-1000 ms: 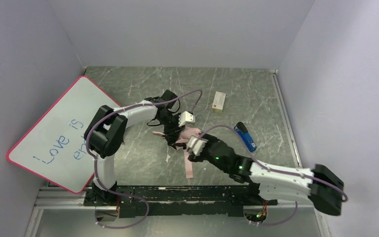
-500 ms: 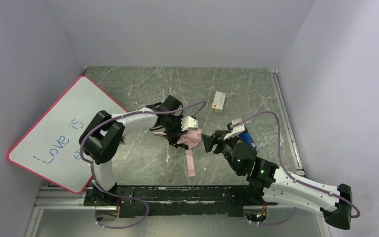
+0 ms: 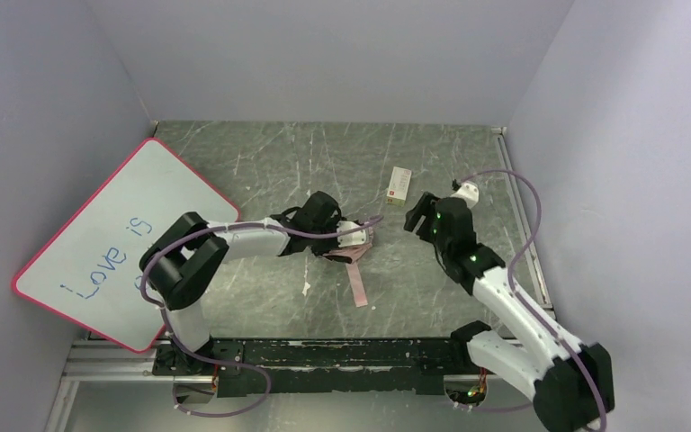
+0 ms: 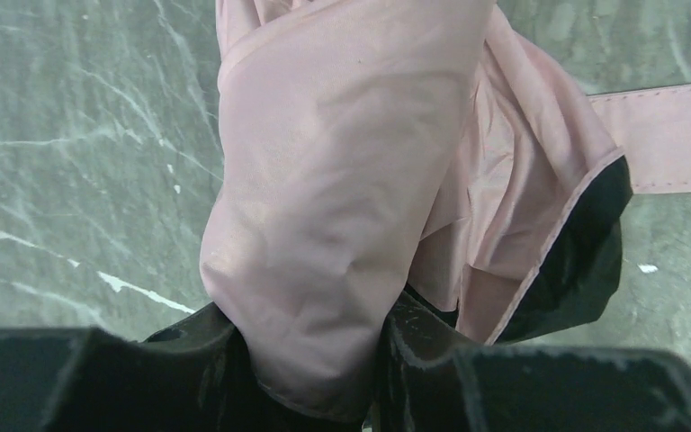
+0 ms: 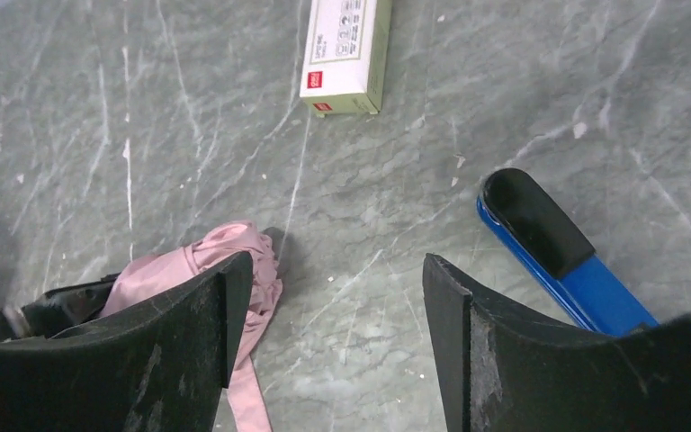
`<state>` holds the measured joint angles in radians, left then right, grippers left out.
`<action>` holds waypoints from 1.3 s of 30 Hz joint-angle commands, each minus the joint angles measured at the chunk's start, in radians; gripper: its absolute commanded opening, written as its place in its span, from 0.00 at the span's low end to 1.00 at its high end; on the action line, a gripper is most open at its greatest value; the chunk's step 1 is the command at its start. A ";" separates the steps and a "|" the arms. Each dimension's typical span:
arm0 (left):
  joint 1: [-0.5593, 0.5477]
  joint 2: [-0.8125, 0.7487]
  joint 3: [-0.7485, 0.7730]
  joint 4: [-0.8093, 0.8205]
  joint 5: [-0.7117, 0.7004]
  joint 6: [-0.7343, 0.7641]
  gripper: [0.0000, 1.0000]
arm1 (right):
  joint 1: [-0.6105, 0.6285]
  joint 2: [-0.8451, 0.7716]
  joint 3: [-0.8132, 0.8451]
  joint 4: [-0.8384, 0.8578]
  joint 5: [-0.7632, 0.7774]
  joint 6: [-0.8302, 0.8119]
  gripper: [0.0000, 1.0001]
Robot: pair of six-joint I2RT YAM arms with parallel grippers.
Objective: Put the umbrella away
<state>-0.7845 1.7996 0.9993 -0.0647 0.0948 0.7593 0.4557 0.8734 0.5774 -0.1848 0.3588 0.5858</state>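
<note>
The umbrella (image 3: 353, 248) is a crumpled pale pink bundle lying on the marble table near the middle, its pink strap (image 3: 358, 286) trailing toward the near edge. My left gripper (image 3: 342, 241) is shut on the pink fabric. In the left wrist view the umbrella (image 4: 342, 180) bulges out from between the dark fingers (image 4: 450, 378), with black inner fabric (image 4: 585, 270) and the strap (image 4: 675, 135) to the right. My right gripper (image 3: 414, 220) hovers open to the umbrella's right, apart from it. Its wrist view shows the umbrella (image 5: 189, 265) behind the left fingertip of that gripper (image 5: 337, 265). The handle is hidden.
A small white box (image 3: 399, 186) lies just beyond my right gripper, the same box (image 5: 346, 54) showing in its wrist view. A blue and black tool (image 5: 576, 261) lies under the right finger. A pink-framed whiteboard (image 3: 99, 243) leans at the left wall. Walls close three sides.
My right arm has pulled away from the umbrella, swinging right and toward the far side. My left gripper has kept the umbrella in about the same place, still shut on it.
</note>
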 commanded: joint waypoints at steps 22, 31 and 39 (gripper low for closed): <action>-0.235 0.173 -0.220 0.284 -0.572 0.051 0.05 | -0.180 0.791 0.571 -0.091 -1.148 -1.229 0.81; -0.260 0.192 -0.232 0.333 -0.621 0.079 0.05 | -0.175 1.096 0.970 -0.785 -1.343 -1.736 0.80; -0.279 0.213 -0.244 0.377 -0.655 0.100 0.05 | -0.105 1.166 0.969 -0.740 -1.172 -1.702 0.84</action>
<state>-1.0611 1.9270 0.8181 0.4690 -0.5983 0.8555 0.3111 2.0575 1.5776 -0.9073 -0.8822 -1.0943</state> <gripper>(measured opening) 0.359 0.831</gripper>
